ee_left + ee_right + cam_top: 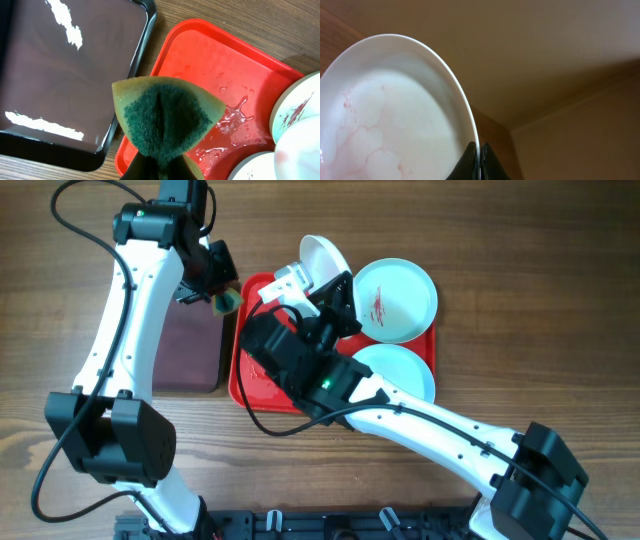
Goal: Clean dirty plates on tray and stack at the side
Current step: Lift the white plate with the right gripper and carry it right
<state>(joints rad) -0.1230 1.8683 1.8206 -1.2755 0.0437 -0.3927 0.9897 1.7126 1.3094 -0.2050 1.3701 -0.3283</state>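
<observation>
The red tray (255, 385) lies mid-table, wet in the left wrist view (210, 65). My right gripper (480, 162) is shut on the rim of the white plate (322, 258), holding it tilted up on edge above the tray's far end; its face (385, 115) shows faint pink streaks. A turquoise plate (395, 300) with a red-brown smear lies at the tray's far right. A second turquoise plate (400, 370) lies nearer, partly under my right arm. My left gripper (222, 295) is shut on a folded green-and-yellow sponge (165, 117) over the tray's left edge.
A dark brown-black tray (188, 350) sits left of the red tray, shiny in the left wrist view (65, 75). The wooden table surrounds both. My right arm crosses the red tray from the front right.
</observation>
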